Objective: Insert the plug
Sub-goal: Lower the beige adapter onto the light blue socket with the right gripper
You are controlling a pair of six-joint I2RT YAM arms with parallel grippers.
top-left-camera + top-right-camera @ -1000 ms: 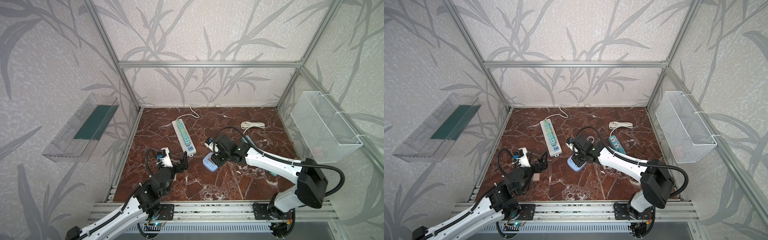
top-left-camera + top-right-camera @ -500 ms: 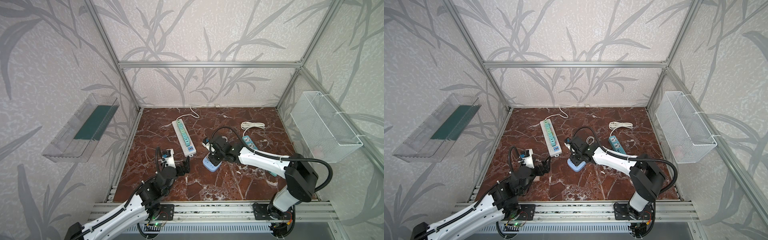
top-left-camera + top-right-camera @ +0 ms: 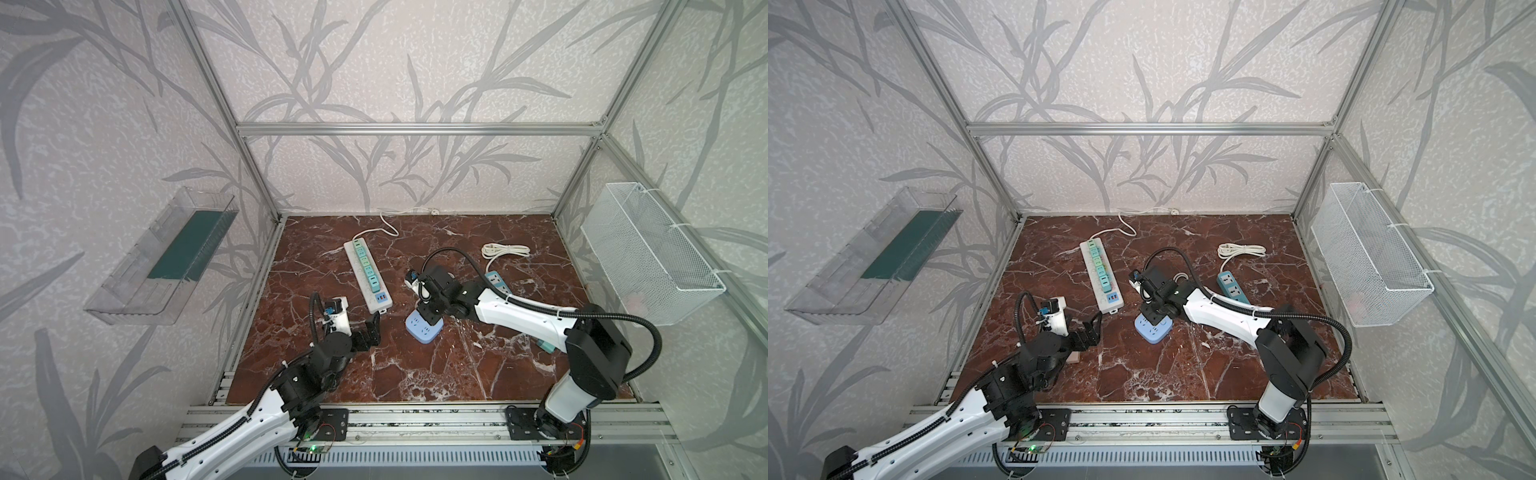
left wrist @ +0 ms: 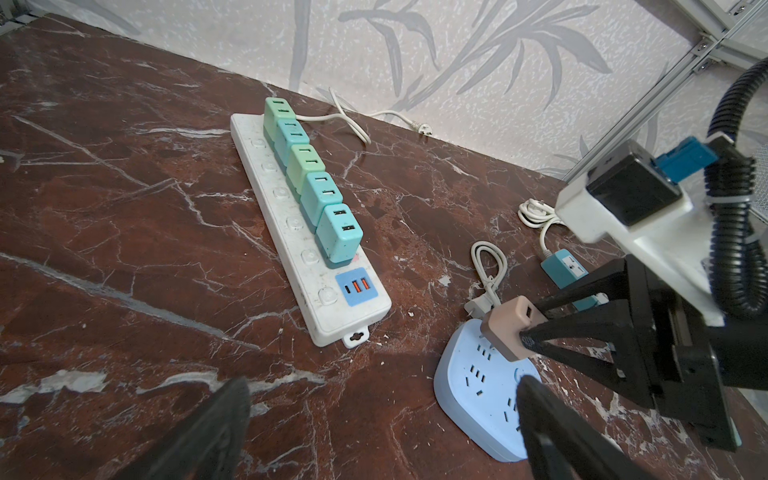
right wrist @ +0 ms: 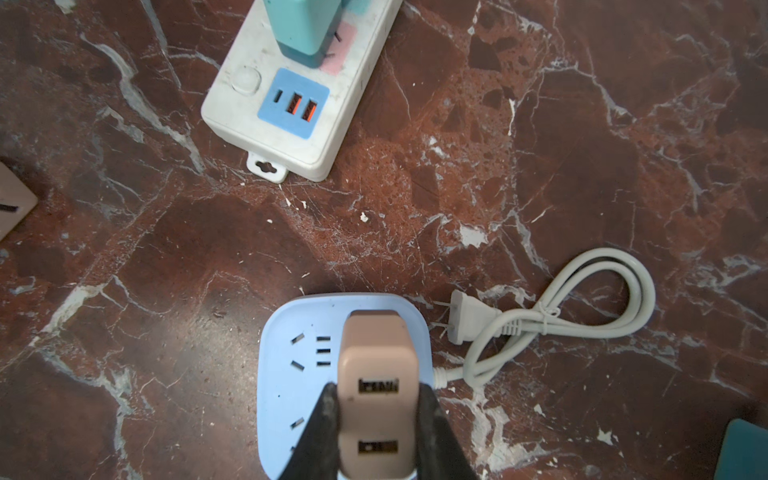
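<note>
Right gripper (image 5: pixel 378 395) clamped on tan two-port USB charger plug (image 5: pixel 376 353), set on pale-blue square socket block (image 3: pixel 422 332) just below centre in both top views; seating unclear. Left gripper (image 4: pixel 382 388) spread wide, empty, lower left, near long white power strip (image 3: pixel 365 276).

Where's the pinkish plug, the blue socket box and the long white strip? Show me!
pinkish plug (image 5: pixel 376 415): right wrist view, face between its two ports.
blue socket box (image 5: pixel 286 386): right wrist view, bare face beside the plug.
long white strip (image 4: pixel 332 322): left wrist view, bare end past the ports.
</note>
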